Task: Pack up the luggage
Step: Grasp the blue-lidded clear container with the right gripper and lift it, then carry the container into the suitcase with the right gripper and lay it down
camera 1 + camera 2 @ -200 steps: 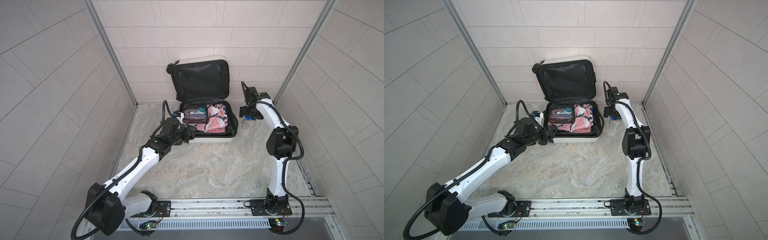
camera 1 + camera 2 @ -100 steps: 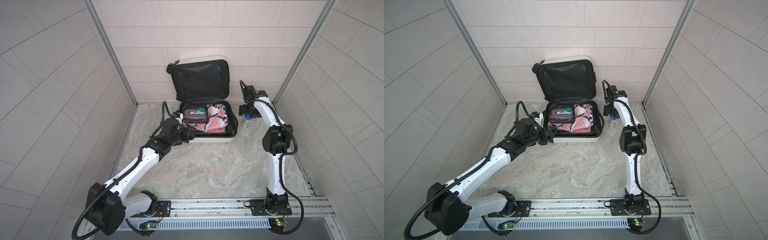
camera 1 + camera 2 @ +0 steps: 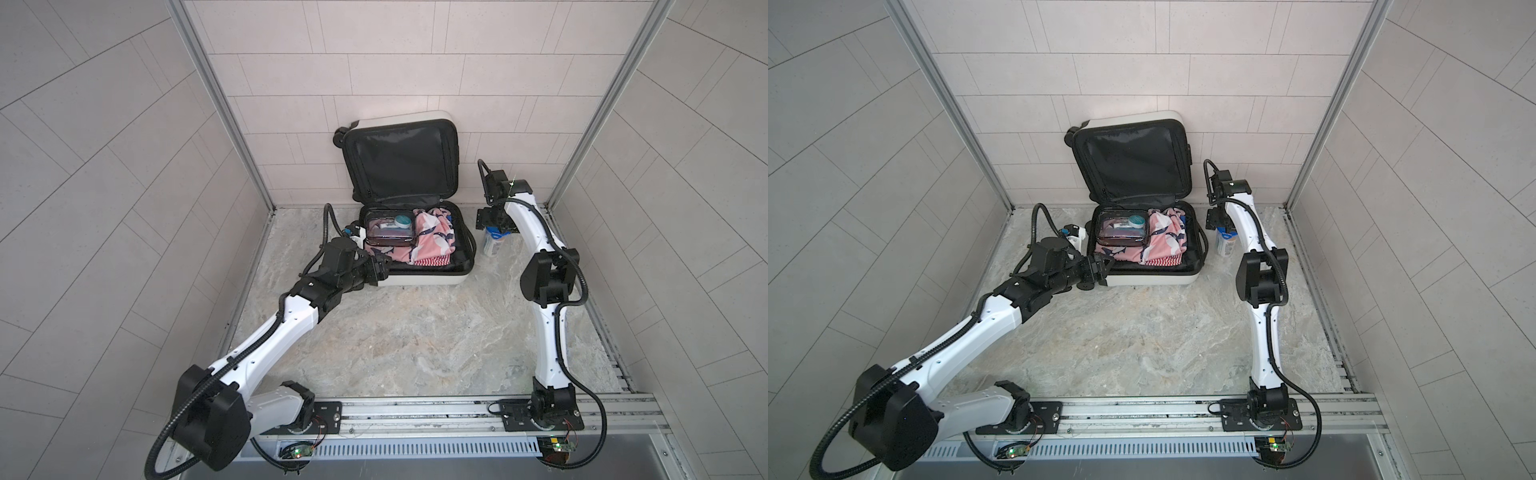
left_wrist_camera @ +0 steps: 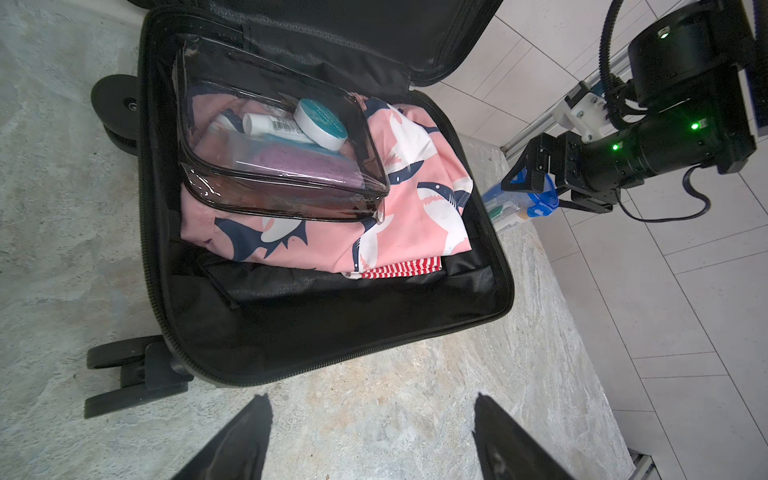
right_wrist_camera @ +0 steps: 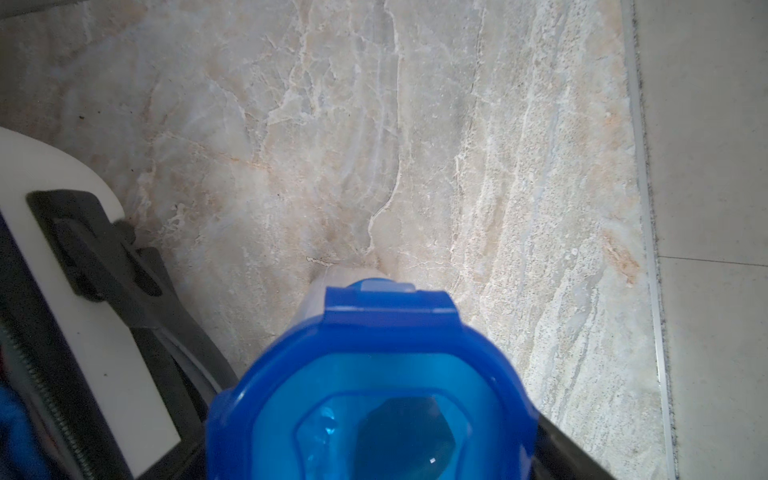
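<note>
In both top views the small white hard-shell suitcase [image 3: 419,279] lies open at upper centre, its black-lined lid propped against the tiled wall. The left gripper [image 3: 383,266], spread and empty, sits at its lower-left corner. Right of the case the right gripper [image 3: 494,222] hangs over an upright clear canister with a blue lid [image 3: 492,246].

Left wrist view: those jaws stand spread astride the lid; a glossy clear pouch [image 4: 282,166] rests on pink shark-print cloth [image 4: 419,224].

Right wrist view: the lid fills the lower frame; contact unclear.
</note>
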Controlling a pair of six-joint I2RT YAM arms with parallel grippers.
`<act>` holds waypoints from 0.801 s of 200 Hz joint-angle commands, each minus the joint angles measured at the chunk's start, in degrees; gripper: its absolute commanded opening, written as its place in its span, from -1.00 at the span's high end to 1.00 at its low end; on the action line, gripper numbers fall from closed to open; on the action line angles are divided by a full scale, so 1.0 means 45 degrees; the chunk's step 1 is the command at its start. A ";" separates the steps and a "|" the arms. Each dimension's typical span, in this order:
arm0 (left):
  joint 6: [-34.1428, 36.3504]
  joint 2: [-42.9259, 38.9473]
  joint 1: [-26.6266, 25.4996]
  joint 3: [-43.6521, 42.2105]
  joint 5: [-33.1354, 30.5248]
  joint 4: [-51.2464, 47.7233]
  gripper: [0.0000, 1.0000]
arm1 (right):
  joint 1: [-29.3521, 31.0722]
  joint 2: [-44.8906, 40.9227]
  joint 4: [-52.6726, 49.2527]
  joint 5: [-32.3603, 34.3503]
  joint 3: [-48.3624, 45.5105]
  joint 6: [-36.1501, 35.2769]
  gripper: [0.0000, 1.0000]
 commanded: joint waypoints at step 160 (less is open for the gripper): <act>-0.0302 0.2870 0.0216 0.1940 0.1589 0.1405 -0.57 | 0.0278 -0.5214 0.1188 -0.0231 -0.2149 0.0836 -0.52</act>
